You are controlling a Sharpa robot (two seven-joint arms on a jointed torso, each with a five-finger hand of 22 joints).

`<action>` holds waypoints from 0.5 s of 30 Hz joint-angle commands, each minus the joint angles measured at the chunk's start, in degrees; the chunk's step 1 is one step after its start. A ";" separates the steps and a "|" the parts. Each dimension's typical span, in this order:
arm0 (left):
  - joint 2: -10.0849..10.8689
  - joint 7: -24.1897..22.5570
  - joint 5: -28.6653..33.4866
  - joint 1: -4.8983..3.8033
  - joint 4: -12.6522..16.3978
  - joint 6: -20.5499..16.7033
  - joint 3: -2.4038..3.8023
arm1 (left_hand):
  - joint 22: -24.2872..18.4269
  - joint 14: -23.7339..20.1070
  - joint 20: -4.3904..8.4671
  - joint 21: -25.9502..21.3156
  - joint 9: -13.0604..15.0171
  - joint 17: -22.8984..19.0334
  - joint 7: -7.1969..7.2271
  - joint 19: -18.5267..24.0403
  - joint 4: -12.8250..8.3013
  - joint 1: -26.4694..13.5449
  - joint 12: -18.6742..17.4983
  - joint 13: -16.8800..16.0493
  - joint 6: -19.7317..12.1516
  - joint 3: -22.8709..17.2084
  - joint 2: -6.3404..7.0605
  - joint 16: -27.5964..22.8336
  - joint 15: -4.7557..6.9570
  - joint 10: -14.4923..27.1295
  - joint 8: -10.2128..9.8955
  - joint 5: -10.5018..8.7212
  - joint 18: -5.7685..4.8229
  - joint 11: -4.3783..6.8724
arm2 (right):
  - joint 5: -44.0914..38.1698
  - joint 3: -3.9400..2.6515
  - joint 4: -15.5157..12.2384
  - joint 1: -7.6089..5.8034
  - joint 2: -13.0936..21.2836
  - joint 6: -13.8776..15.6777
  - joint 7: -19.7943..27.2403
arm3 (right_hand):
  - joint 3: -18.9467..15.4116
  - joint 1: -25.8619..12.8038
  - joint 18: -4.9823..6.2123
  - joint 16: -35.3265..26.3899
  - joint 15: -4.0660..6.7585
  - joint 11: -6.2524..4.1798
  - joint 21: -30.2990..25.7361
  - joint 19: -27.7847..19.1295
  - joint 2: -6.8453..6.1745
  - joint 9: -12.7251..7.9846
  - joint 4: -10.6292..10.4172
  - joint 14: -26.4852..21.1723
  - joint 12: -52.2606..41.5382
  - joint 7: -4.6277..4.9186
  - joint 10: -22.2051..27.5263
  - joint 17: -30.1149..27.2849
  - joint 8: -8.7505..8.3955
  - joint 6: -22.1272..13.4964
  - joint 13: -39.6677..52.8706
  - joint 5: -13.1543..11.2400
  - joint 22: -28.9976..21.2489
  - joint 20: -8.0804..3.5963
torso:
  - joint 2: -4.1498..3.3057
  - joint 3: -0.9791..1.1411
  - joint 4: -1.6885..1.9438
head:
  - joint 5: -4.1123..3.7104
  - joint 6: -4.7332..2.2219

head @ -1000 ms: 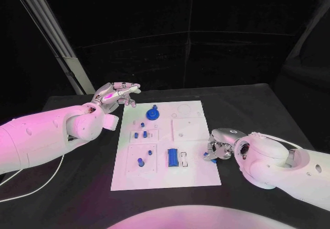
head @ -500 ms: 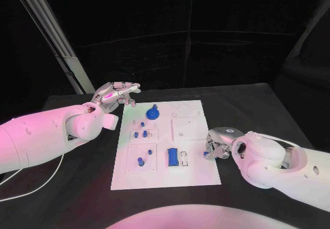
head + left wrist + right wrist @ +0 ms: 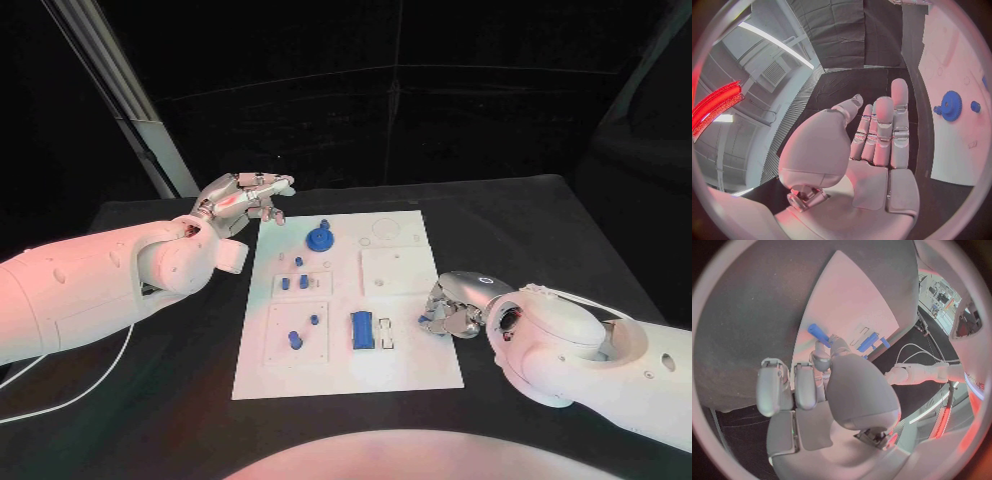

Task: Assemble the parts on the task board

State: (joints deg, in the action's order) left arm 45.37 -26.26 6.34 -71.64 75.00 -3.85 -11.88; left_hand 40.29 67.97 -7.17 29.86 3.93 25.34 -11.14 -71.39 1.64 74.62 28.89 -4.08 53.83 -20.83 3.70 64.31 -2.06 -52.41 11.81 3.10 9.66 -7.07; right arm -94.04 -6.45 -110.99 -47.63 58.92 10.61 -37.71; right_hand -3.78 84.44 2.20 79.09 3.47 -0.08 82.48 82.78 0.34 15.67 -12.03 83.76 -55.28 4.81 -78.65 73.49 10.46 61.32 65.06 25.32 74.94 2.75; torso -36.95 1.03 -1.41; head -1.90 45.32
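the silver right hand [image 3: 453,316] pinches a small blue cylindrical part [image 3: 819,333] at its fingertips, just above the flat white task board's [image 3: 411,365] right edge. the left hand [image 3: 245,197] hovers beyond the board, fingers straight, holding nothing.

White rounded arms [image 3: 101,285], silver robot hand [image 3: 242,198]

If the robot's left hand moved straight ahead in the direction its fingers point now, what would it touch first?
Probably nothing near. The left hand hovers open beside the white task board's far left corner, its fingers pointing along the far edge, beyond the blue gear-shaped part. The black table ahead looks free, though height is unclear.
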 commanded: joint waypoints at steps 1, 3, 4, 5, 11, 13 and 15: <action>0.00 -0.21 0.14 -0.07 0.12 0.66 0.04 | -0.06 -0.39 -0.34 -0.15 -0.07 -0.08 -0.11 -0.09 0.15 -0.59 0.23 0.08 -0.37 0.29 0.04 0.28 0.03 0.41 0.37 0.17 0.73 0.00 | 6.14 -0.04 -0.54 -0.09 -0.04 7.43 0.62 | 0.75 -1.22 0.19 0.84 0.34 0.07 0.83 0.94 -0.32 -0.27 -1.31 3.49 -1.53 -0.15 -1.05 1.10 -0.57 0.58 1.10 0.46 6.63 -0.02 | -0.07 -0.02 0.09 | 0.36 0.01; -0.01 -0.19 0.14 -0.07 0.16 0.66 0.04 | -0.06 -0.39 -0.34 -0.15 -0.07 -0.08 -0.11 -0.09 0.15 -0.59 0.23 0.08 -0.37 0.29 0.04 0.28 0.03 0.41 0.37 0.17 0.73 0.00 | 7.51 -0.04 -0.65 -0.09 -0.14 8.34 0.94 | 1.33 -1.65 0.12 1.05 0.32 0.05 1.05 1.13 -0.50 -0.54 -2.02 3.54 -1.87 -0.03 -1.27 1.39 -0.95 0.66 1.35 0.61 6.90 -0.05 | -0.08 -0.01 0.12 | 0.41 0.06; -0.01 -0.19 0.14 -0.07 0.16 0.66 0.04 | -0.06 -0.39 -0.34 -0.15 -0.07 -0.08 -0.11 -0.09 0.15 -0.59 0.23 0.08 -0.37 0.29 0.04 0.28 0.03 0.41 0.37 0.17 0.73 0.00 | 7.84 -0.04 -0.66 -0.09 -0.17 8.46 0.99 | 1.55 -1.72 0.11 1.08 0.33 0.07 1.10 1.17 -0.62 -0.63 -2.21 3.54 -1.93 -0.01 -1.32 1.44 -1.07 0.72 1.41 0.66 6.96 -0.06 | -0.09 -0.02 0.15 | 0.43 0.09; 0.00 -0.19 0.14 -0.07 0.19 0.65 0.04 | -0.08 -0.40 -0.35 -0.16 -0.07 -0.12 -0.11 -0.10 0.17 -0.61 0.25 0.08 -0.38 0.31 0.03 0.28 0.02 0.43 0.37 0.17 0.74 0.00 | 9.12 -0.04 -0.66 -0.09 -0.27 8.81 1.13 | 2.02 -1.75 0.09 1.18 0.33 0.04 1.17 1.23 -0.79 -0.78 -2.51 3.56 -2.05 -0.03 -1.41 1.58 -1.26 0.88 1.51 0.88 7.05 -0.06 | -0.08 -0.06 0.16 | 0.51 0.19; 0.03 -0.17 0.14 -0.08 0.24 0.64 0.04 | -0.08 -0.40 -0.35 -0.16 -0.07 -0.12 -0.11 -0.10 0.17 -0.61 0.25 0.08 -0.38 0.31 0.03 0.28 0.02 0.43 0.37 0.17 0.74 0.00 | 13.33 -0.04 -0.53 -0.09 -1.03 10.73 1.46 | 3.28 -1.91 0.00 1.50 0.36 0.00 1.45 1.46 -1.51 -1.16 -3.24 3.63 -2.41 -0.10 -1.68 2.04 -1.68 1.49 1.82 1.51 7.40 -0.08 | -0.05 -0.08 -0.02 | 0.93 0.51; 0.01 -0.16 0.14 -0.08 0.26 0.66 0.04 | -0.08 -0.40 -0.35 -0.16 -0.07 -0.12 -0.11 -0.10 0.17 -0.61 0.25 0.08 -0.38 0.31 0.03 0.28 0.02 0.43 0.37 0.17 0.74 0.00 | 14.76 -0.04 -0.40 -0.09 -1.36 11.30 1.49 | 3.50 -2.12 -0.05 1.67 0.36 -0.02 1.61 1.60 -1.78 -1.23 -3.49 3.68 -2.69 -0.12 -1.85 2.30 -1.75 1.74 2.04 1.50 7.60 -0.09 | -0.06 -0.08 -0.03 | 0.96 0.56; -0.01 -0.15 0.14 -0.08 0.28 0.69 0.04 | -0.09 -0.41 -0.35 -0.18 -0.07 -0.12 -0.10 -0.10 0.17 -0.60 0.27 0.08 -0.40 0.33 0.03 0.29 0.03 0.45 0.38 0.17 0.74 0.01 | 16.20 -0.04 -0.19 -0.10 -1.69 11.48 1.37 | 3.62 -2.24 -0.07 1.75 0.37 -0.03 1.65 1.63 -1.95 -1.28 -3.61 3.70 -2.79 -0.16 -1.93 2.41 -1.78 1.91 2.11 1.59 7.66 -0.10 | -0.08 -0.09 0.04 | 0.98 0.66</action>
State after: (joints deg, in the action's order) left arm 45.39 -26.22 6.34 -71.64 75.13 -3.84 -11.88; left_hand 40.28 67.97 -7.17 29.81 3.94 25.31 -11.14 -71.39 1.74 74.42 29.03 -4.09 53.84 -20.72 3.72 64.31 -2.06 -52.41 11.81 3.10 9.65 -7.07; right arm -82.45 -6.49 -111.23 -47.66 57.35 19.22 -36.98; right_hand -0.54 82.32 2.19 80.55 3.69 -0.20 83.94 83.55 -1.19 14.48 -15.58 83.96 -57.91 4.73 -80.16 74.95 8.86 62.83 67.18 26.69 74.93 2.75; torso -37.01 0.95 -1.36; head -0.95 45.89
